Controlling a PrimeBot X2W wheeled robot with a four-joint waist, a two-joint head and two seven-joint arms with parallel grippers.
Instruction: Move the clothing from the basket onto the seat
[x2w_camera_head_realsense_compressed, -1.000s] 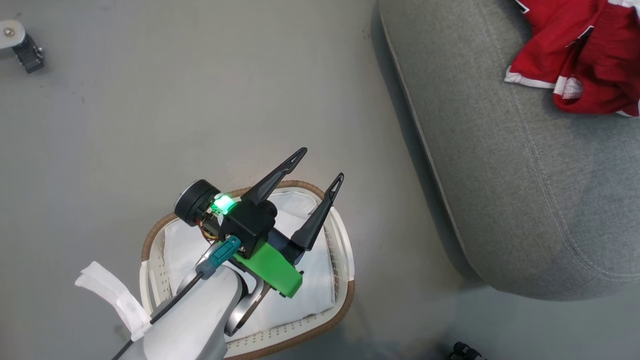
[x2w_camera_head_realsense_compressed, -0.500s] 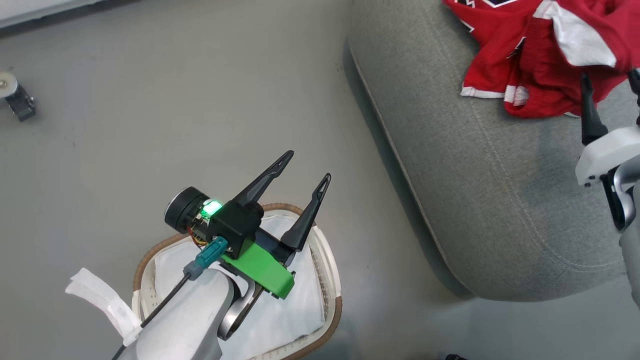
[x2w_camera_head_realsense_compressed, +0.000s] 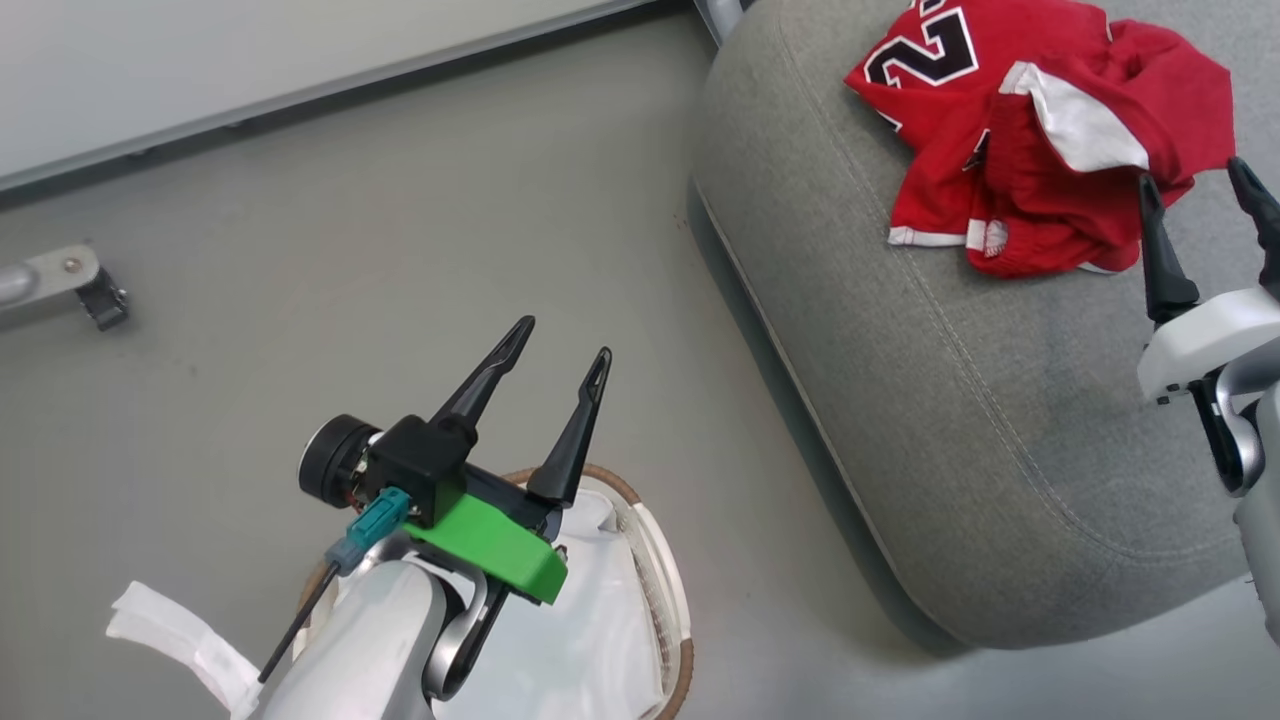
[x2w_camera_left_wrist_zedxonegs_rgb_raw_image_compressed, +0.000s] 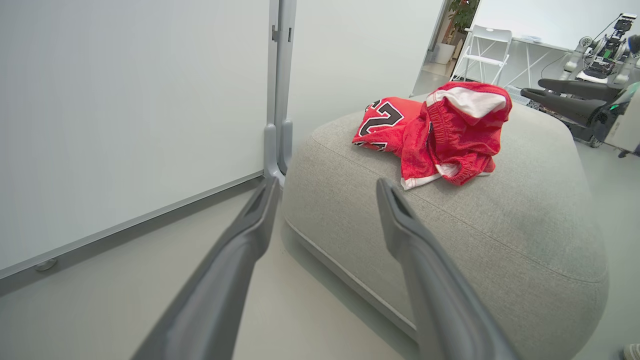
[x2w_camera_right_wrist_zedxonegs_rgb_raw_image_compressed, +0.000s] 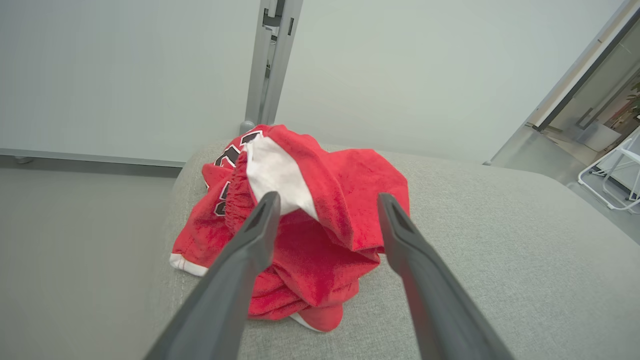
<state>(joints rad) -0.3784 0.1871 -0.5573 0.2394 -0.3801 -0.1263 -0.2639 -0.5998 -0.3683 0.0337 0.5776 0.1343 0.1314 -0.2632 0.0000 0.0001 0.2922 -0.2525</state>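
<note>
The red clothing (x2w_camera_head_realsense_compressed: 1020, 170) lies bunched on the grey seat (x2w_camera_head_realsense_compressed: 960, 400), the jersey's black numerals facing up at its far side; it also shows as a heap (x2w_camera_left_wrist_zedxonegs_rgb_raw_image_compressed: 440, 135) and close up (x2w_camera_right_wrist_zedxonegs_rgb_raw_image_compressed: 310, 235). My right gripper (x2w_camera_head_realsense_compressed: 1195, 185) is open just beside the pile's near right edge, holding nothing. My left gripper (x2w_camera_head_realsense_compressed: 562, 340) is open and empty above the floor, over the far rim of the white basket (x2w_camera_head_realsense_compressed: 665, 580). Inside the basket I see the white liner (x2w_camera_head_realsense_compressed: 580, 620); my arm hides part of it.
A white wall panel with a grey post (x2w_camera_left_wrist_zedxonegs_rgb_raw_image_compressed: 277, 100) stands behind the seat. A caster foot (x2w_camera_head_realsense_compressed: 95, 295) sits on the floor at left. A loose white strap (x2w_camera_head_realsense_compressed: 170, 635) hangs off my left forearm. Grey floor (x2w_camera_head_realsense_compressed: 350, 250) lies between basket and seat.
The head camera has tilted up, so everything has slid down the view. My right gripper has come into view beside the clothing. The left gripper stays open over the basket.
</note>
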